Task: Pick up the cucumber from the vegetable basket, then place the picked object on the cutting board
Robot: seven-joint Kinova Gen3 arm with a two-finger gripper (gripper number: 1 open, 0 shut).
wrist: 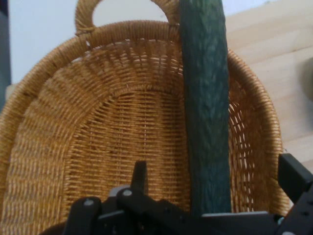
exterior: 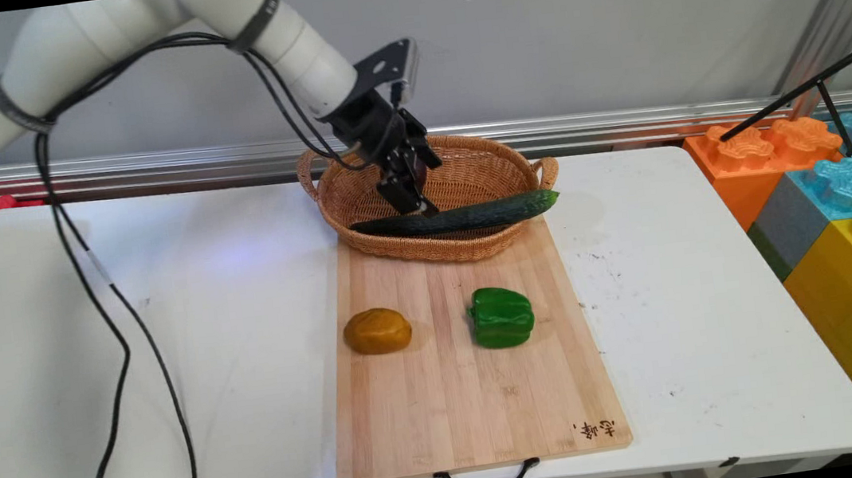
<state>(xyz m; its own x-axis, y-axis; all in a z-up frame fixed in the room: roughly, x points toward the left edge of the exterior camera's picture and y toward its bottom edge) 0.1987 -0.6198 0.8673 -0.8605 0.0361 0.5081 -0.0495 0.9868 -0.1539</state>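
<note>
White table (exterior: 241, 308) carried a wooden cutting board (exterior: 460, 395) and a wicker basket (exterior: 467, 174). Gripper (exterior: 422, 206) stood over the basket, jaws spread either side of a cucumber (exterior: 471, 214) lying across the near rim. A green pepper (exterior: 501, 316) and a brown potato (exterior: 377, 330) lay on the board.

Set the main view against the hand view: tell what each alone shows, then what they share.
Only the main view shows the white arm with its black cables, the brown lump and green pepper on the cutting board, the white table and the coloured blocks at right.

Only the hand view shows the basket's woven floor close up.

Both show the gripper over the basket, the cucumber lying across its rim, and part of the cutting board.
</note>
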